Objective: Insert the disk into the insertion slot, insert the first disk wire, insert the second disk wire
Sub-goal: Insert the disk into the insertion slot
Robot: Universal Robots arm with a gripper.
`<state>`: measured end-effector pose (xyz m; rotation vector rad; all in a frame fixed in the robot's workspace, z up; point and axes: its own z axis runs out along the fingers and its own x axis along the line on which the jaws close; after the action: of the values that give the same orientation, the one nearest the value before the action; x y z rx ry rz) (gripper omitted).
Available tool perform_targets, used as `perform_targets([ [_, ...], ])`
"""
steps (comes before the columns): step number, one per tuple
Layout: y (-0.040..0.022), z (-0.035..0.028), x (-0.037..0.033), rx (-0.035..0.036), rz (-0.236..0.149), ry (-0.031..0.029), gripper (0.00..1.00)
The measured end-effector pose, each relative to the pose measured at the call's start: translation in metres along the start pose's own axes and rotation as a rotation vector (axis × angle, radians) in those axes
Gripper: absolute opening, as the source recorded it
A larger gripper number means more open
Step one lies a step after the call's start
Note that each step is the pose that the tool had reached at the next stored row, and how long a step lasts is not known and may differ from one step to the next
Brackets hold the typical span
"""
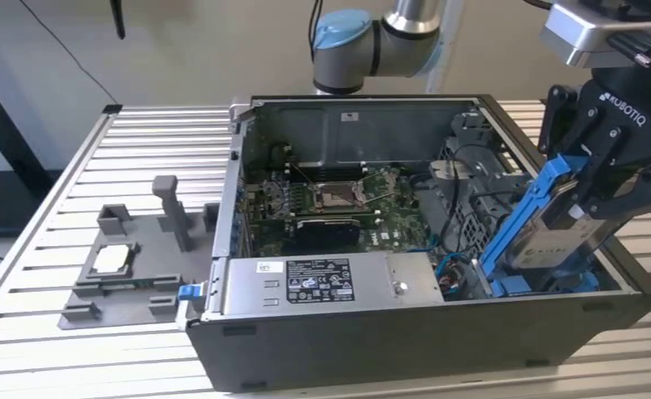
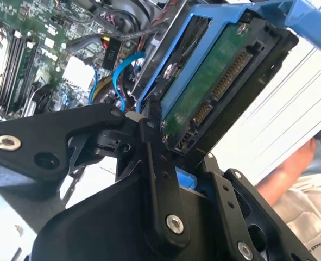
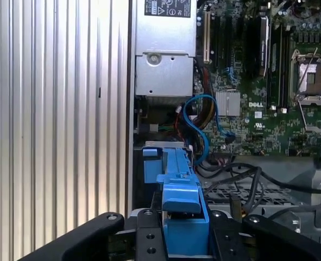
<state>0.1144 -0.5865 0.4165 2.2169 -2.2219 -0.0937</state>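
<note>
My gripper (image 1: 600, 195) is shut on the disk (image 1: 549, 237), a silver-grey drive in a bright blue carrier. It holds the disk tilted over the open case's front corner on the exterior view's right. The disk's lower end dips toward the insertion slot (image 1: 491, 278), a grey drive-cage bay mostly hidden behind it. In the second wrist view the disk (image 2: 203, 92) shows its green board and connector pins above the black fingers (image 2: 155, 163). In the first wrist view the blue carrier (image 3: 177, 187) sits edge-on between the fingers (image 3: 146, 239). Blue wires (image 3: 195, 122) loop loose beside the cage.
A grey labelled power-supply box (image 1: 314, 283) fills the case's front. The motherboard (image 1: 325, 199) lies behind it. A grey fixture (image 1: 136, 258) stands on the slatted table (image 1: 136, 141) on the exterior view's left. A person's arm (image 2: 290, 174) is at the second wrist view's right edge.
</note>
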Motion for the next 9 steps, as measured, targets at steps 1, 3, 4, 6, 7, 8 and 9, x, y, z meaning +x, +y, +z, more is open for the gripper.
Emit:
perform_targets([
  [1,-0.0005,0.0005,0.0,0.0,0.0,-0.0001,0.32],
  [3,-0.0011,0.0018,-0.0002,0.0,0.0,0.0001,0.32],
  [4,-0.0013,0.0031,-0.0004,0.0,0.0,-0.0001,0.32],
  [6,-0.0015,0.0064,-0.0016,0.0,-0.001,0.0001,0.32],
  [7,-0.0016,0.0084,-0.0026,0.0001,-0.001,-0.0002,0.32],
  [8,-0.0017,0.0102,-0.0039,0.0,-0.001,-0.0001,0.32],
  [9,-0.0018,0.012,-0.0056,0.0,-0.001,0.0004,0.32],
])
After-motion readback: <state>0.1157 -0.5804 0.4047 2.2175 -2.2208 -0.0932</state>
